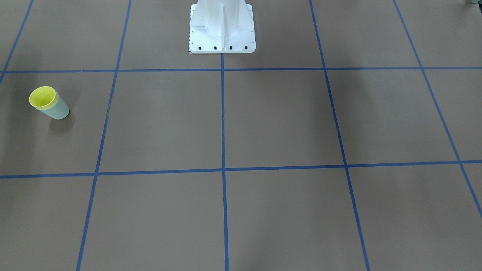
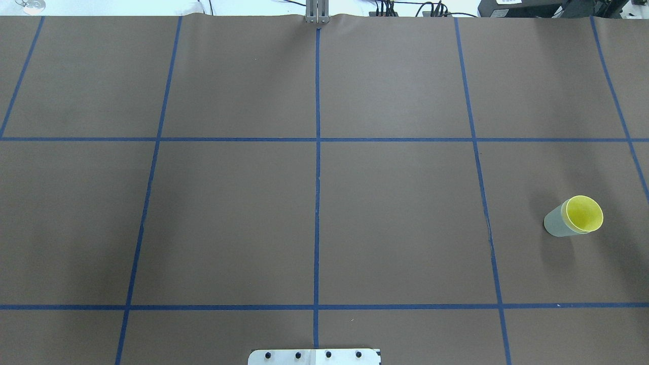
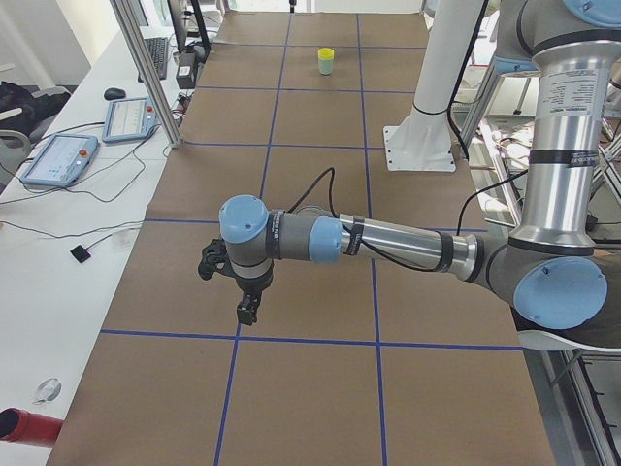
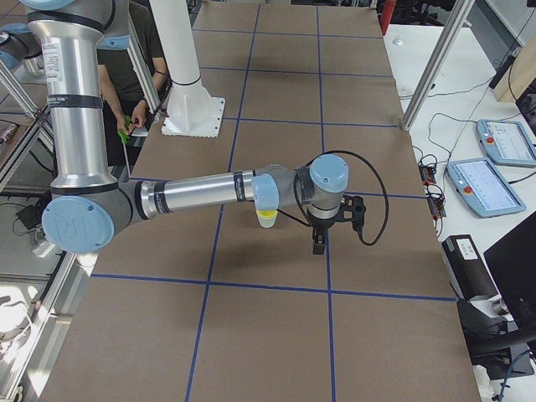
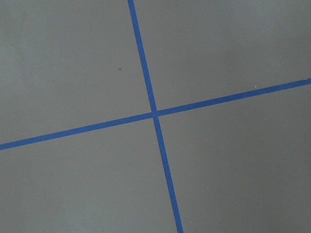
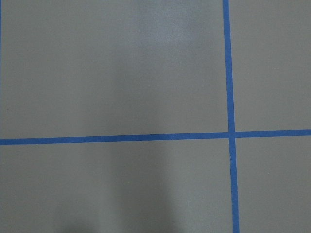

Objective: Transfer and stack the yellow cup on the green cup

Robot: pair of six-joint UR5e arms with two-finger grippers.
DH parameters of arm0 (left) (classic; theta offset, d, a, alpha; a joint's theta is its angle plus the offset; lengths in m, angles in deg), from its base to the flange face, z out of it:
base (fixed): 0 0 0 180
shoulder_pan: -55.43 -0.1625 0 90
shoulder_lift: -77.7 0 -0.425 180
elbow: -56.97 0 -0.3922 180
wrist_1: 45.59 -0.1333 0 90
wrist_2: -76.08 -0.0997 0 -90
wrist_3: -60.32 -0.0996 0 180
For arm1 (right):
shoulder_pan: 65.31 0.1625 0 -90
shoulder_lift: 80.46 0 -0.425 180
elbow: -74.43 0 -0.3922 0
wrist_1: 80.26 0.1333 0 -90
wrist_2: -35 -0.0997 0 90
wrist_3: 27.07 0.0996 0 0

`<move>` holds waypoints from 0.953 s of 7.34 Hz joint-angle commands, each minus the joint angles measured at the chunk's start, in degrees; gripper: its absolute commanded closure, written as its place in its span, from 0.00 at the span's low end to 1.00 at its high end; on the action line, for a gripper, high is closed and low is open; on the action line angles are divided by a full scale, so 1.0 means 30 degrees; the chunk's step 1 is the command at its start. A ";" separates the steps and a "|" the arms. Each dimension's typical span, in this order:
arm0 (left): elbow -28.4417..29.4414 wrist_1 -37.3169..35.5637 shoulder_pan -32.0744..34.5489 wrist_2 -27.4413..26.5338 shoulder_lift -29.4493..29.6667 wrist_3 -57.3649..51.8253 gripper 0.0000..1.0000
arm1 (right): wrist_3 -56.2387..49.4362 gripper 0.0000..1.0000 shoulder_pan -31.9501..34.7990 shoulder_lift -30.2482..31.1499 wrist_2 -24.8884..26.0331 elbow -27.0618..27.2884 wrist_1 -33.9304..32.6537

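Note:
The yellow cup [image 2: 584,213] sits nested inside the green cup [image 2: 556,224], its rim showing above the green one. The stack stands upright on the table's right side. It also shows at the left of the front-facing view, yellow cup [image 1: 43,97] in green cup [image 1: 59,110]. In the exterior right view the stack [image 4: 266,219] is partly behind my right forearm. My right gripper [image 4: 318,244] hangs a little beside it, apart from it. My left gripper [image 3: 247,313] hangs over the table's left side, far from the cups [image 3: 326,60]. I cannot tell whether either gripper is open or shut.
The brown table cover [image 2: 228,218] carries a grid of blue tape lines. The robot's white base [image 1: 222,28] stands at the middle of the near edge. Tablets [image 3: 58,158], cables and aluminium posts [image 3: 146,68] line the far edge. A person [image 4: 134,75] stands behind the robot.

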 commanded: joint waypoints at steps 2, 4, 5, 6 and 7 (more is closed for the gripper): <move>-0.0804 -0.0174 -0.0001 0.0214 -0.0407 0.0038 0.00 | -0.0042 0.00 -0.0308 0.0495 -0.0130 0.0107 -0.0004; -0.0918 0.0030 -0.0001 0.0244 -0.0903 0.0038 0.00 | -0.0042 0.00 -0.0308 0.0527 -0.0189 0.0166 -0.0033; -0.0890 0.0059 -0.0030 0.0244 -0.0906 0.0009 0.00 | -0.0071 0.00 -0.0308 0.0527 -0.0219 0.0340 -0.0062; -0.0861 0.0059 -0.0030 0.0244 -0.0935 0.0008 0.00 | -0.0071 0.00 -0.0308 0.0498 -0.0190 0.0371 -0.0092; -0.0890 0.0059 -0.0030 0.0244 -0.0935 0.0008 0.00 | -0.0071 0.00 -0.0308 0.0527 -0.0248 0.0371 -0.0092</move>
